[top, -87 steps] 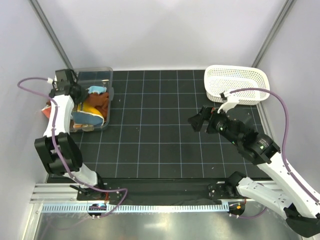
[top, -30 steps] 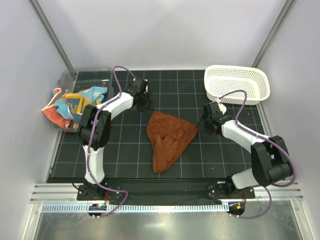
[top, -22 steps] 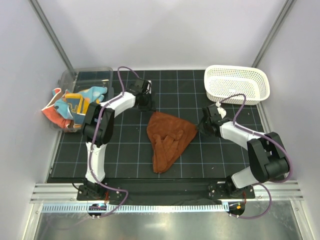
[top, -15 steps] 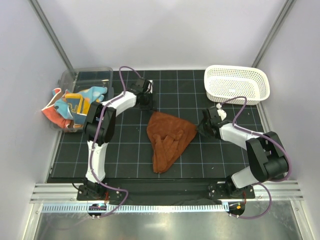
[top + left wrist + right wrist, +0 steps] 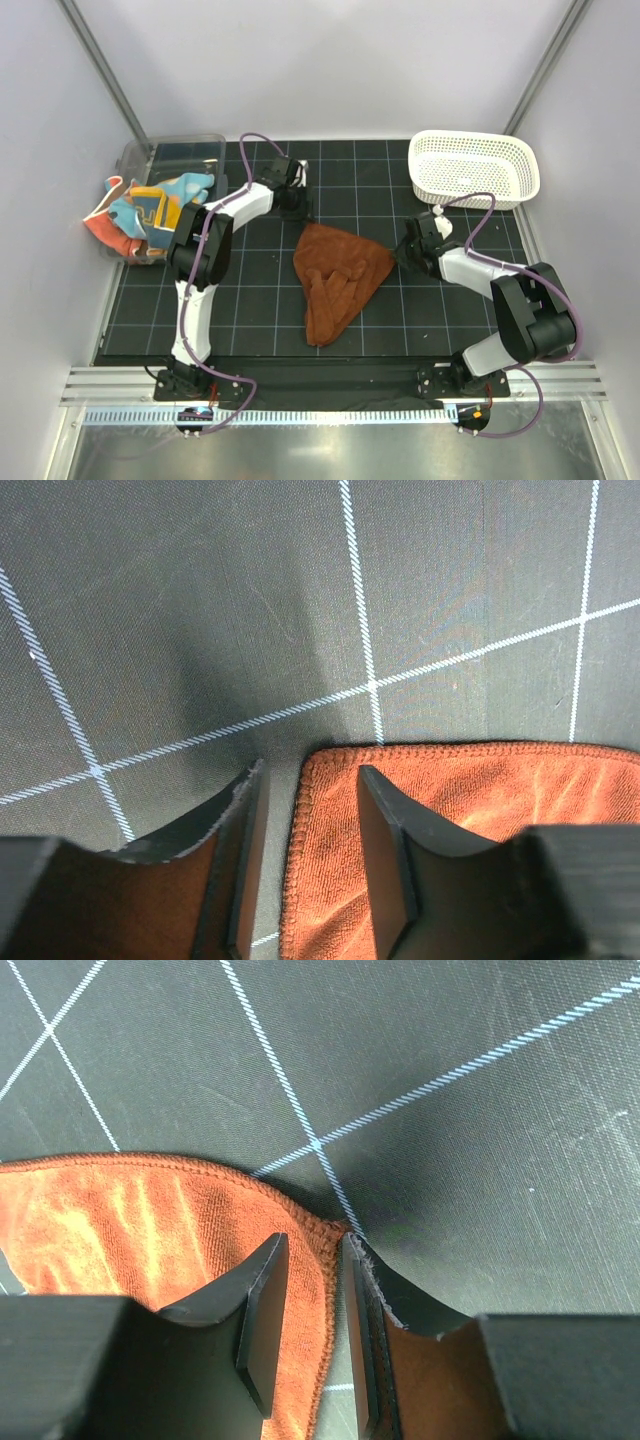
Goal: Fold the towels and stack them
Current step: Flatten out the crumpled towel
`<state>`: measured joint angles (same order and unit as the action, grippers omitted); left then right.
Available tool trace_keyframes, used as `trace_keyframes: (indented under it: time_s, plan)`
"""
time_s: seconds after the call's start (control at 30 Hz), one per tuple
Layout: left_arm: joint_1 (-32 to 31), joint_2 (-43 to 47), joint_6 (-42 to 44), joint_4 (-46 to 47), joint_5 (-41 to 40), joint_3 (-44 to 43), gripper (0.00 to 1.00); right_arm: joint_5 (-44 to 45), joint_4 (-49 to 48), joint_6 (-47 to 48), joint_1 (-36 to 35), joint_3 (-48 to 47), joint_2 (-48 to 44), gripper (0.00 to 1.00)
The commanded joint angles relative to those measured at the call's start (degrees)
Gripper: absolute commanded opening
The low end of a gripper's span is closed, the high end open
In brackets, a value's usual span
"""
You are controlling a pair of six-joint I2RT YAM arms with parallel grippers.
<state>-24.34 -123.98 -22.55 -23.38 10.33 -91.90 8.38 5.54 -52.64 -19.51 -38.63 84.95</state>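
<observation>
The left gripper (image 5: 301, 211) has edged onto the rust towel's (image 5: 335, 275) far corner; the towel lies unmoved on the mat (image 5: 250, 300). Only the wrist views show the jaws: the left half-wide astride the hem, the right gripper (image 5: 313, 1242) narrow around the right corner, whether it pinches unclear.

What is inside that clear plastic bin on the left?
The clear plastic bin holds a heap of blue, yellow and coral towels, spilling over its edge. Anything beneath them is covered.

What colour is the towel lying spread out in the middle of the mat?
The towel is plain rust-brown, with no print; the top external view shows it best.
</observation>
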Motion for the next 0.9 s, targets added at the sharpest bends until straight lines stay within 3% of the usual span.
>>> trace_keyframes:
  time_s: [0.0,0.2,0.57,0.83,0.87]
  plan:
    - [-0.01,0.94,-0.22,-1.76,1.27,0.93,0.43,1.38,-3.43,0.52,0.0,0.4,0.31,0.36]
    - [-0.18,-0.03,-0.39,-3.08,1.19,0.49,0.31,1.11,-3.52,1.4,0.0,0.31,-0.04,0.36]
    - [-0.18,-2.05,-0.48,-4.48,2.5,-1.97,0.34,0.93,-4.22,1.93,0.0,0.4,0.13,0.35]
    - [-0.27,-3.63,-0.57,-5.27,5.14,-3.2,0.25,0.85,-4.84,2.81,0.0,0.14,0.31,0.34]
    - [-0.27,-3.89,-0.57,-5.62,5.14,-3.37,0.19,0.85,-5.01,2.98,0.0,0.05,0.39,0.34]
